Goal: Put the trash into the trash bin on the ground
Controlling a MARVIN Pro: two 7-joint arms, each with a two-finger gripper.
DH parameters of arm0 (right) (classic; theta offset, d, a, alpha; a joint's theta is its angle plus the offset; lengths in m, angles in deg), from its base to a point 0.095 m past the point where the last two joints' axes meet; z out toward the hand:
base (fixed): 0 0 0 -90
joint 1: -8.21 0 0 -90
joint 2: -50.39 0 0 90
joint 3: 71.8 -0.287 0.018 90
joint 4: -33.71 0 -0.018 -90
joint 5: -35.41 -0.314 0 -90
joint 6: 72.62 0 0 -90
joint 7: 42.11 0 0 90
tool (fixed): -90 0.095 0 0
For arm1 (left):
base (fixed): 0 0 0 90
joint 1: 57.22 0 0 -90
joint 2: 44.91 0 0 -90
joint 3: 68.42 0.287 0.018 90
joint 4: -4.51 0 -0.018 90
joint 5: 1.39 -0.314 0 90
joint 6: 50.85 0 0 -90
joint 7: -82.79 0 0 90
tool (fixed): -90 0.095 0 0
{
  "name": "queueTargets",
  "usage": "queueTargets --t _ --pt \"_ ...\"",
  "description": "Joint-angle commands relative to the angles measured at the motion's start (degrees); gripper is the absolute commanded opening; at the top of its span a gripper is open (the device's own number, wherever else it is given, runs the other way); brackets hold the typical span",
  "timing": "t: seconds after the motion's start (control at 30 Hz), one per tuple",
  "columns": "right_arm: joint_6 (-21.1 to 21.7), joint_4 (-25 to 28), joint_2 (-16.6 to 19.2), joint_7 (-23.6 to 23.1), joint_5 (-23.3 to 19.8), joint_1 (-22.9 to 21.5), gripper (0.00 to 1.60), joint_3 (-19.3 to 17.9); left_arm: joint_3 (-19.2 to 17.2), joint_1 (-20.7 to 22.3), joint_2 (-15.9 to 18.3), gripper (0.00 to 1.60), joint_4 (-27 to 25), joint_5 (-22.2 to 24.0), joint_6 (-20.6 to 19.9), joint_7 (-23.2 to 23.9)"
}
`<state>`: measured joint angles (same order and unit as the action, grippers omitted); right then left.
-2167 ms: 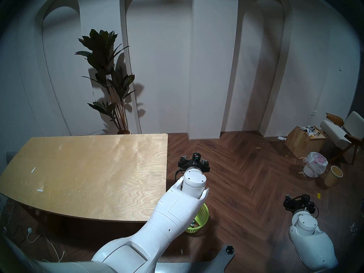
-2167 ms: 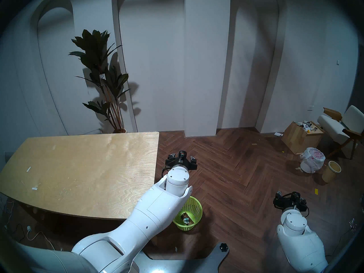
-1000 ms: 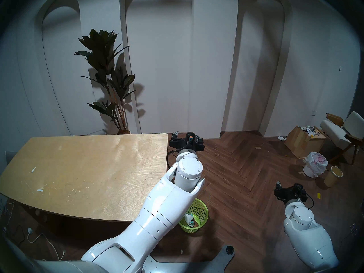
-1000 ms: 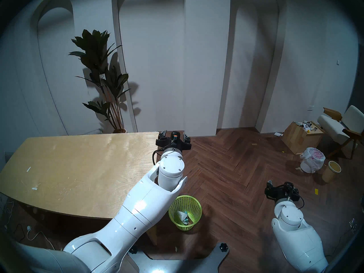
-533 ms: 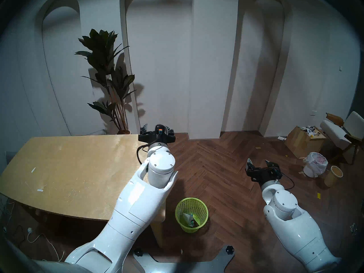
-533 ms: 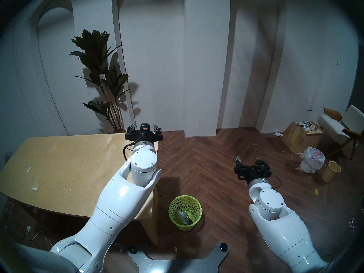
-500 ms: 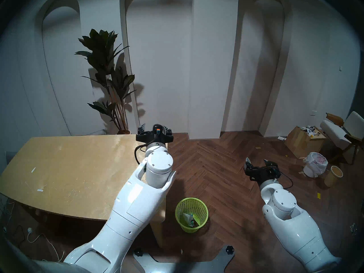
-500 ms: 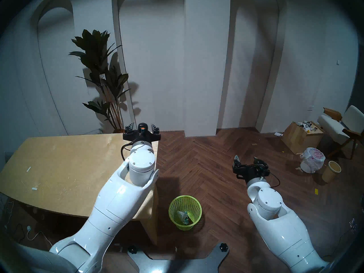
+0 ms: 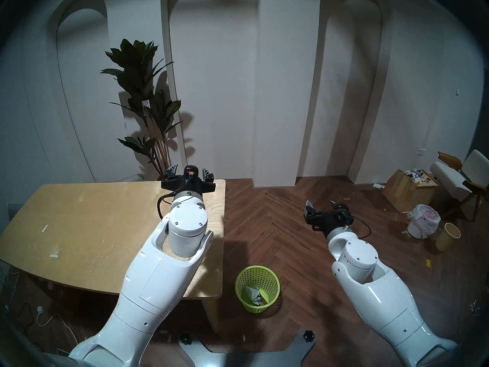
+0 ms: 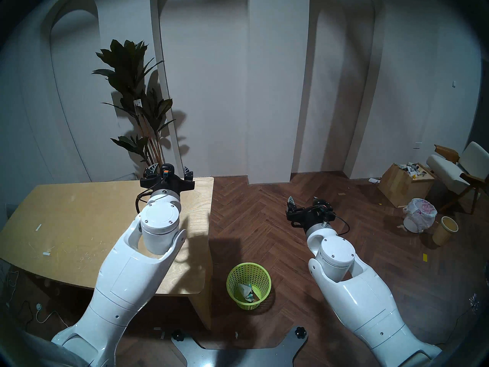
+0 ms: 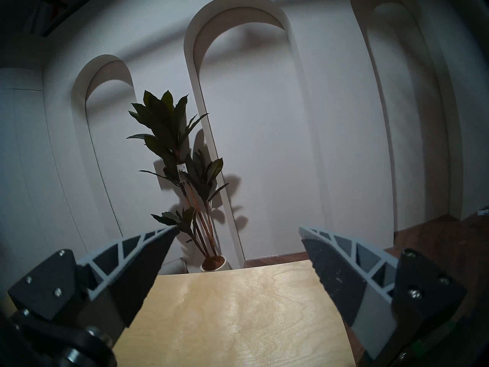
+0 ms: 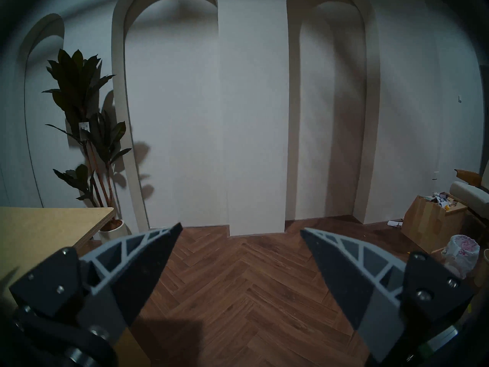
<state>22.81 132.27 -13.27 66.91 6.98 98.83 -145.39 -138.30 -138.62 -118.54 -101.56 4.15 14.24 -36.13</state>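
Note:
The lime-green mesh trash bin stands on the floor right of the table's near corner, also in the right head view. Crumpled pale trash with teal print lies in its bottom; I cannot tell the items apart. My left gripper is open and empty above the table's far right corner, shown wide apart in the left wrist view. My right gripper is open and empty over the floor, far beyond the bin and to its right.
A wooden table fills the left. A potted plant stands behind it. At the far right are a wooden box of scraps, a white bin with a white-pink bag, a tan cylindrical bin and a chair. Cables lie on the floor at left.
My left arm swung from over the bin up and left to above the table's far corner, uncovering the bin. My right arm moved forward and left. Both grippers stayed open.

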Motion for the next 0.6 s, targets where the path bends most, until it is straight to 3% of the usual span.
queueTargets --t 0.0,0.33,0.53,0.57 --pt "1.56 -2.09 -4.28 1.33 2.05 -6.2 1.6 1.32 -1.8 -1.83 4.09 1.6 -6.37 2.12 -2.79 4.15" --pt "3.93 -8.7 -8.66 4.36 5.88 -12.23 1.6 2.9 -5.33 -4.93 9.33 1.6 -12.53 7.61 -9.86 12.09" --pt "4.21 -12.97 -10.68 6.17 8.17 -15.69 1.6 3.8 -6.93 -3.83 10.63 1.6 -8.11 9.27 -8.82 15.55" --pt "4.11 -14.26 -10.8 6.66 8.29 -16.83 1.6 4.38 -6.88 -2.74 10.14 1.6 -4.98 8.96 -7.7 15.54"
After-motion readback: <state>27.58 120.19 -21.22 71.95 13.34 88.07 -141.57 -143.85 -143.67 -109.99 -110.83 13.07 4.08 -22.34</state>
